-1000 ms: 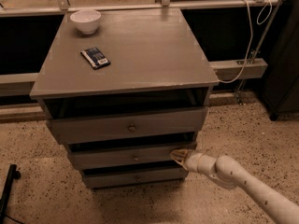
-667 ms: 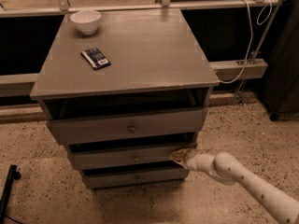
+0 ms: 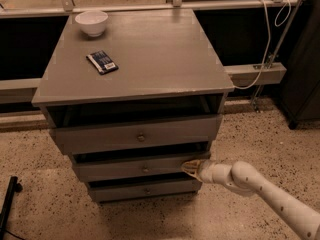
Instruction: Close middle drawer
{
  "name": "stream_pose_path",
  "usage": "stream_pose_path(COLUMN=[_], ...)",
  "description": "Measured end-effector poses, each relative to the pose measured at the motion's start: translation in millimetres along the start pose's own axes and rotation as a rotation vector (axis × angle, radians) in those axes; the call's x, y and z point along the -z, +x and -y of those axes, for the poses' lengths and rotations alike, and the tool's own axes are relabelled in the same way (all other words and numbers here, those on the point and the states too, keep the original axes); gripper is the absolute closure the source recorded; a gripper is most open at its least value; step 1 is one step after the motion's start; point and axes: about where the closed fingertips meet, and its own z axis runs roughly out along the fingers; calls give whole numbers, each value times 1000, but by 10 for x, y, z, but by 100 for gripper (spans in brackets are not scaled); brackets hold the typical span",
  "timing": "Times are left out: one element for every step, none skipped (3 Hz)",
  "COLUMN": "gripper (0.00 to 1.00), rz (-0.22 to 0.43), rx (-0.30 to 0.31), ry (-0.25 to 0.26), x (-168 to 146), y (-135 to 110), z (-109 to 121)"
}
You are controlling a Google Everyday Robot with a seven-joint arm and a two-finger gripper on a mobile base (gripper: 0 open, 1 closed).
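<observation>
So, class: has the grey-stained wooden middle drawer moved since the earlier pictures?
No: the middle drawer sits as far out, judged against the grey top drawer. The gripper is at its right front corner.

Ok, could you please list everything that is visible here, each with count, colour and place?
cabinet: one, grey, centre of the view
top drawer: one, grey, pulled out under the cabinet top
middle drawer: one, grey, partly open, below the top drawer
bottom drawer: one, grey, lowest of the three
bowl: one, white, back left of the cabinet top
packet: one, dark, lying flat in front of the bowl
cable: one, white, hanging behind the cabinet on the right
arm: one, white, reaching in from the lower right
gripper: one, pale, at the right end of the middle drawer's front
</observation>
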Motion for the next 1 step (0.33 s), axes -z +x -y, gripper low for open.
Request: stream_pose_path(gripper=[100], rz=[55], rx=[56], ry=[-133], x=[-6], y=[205], z=[15])
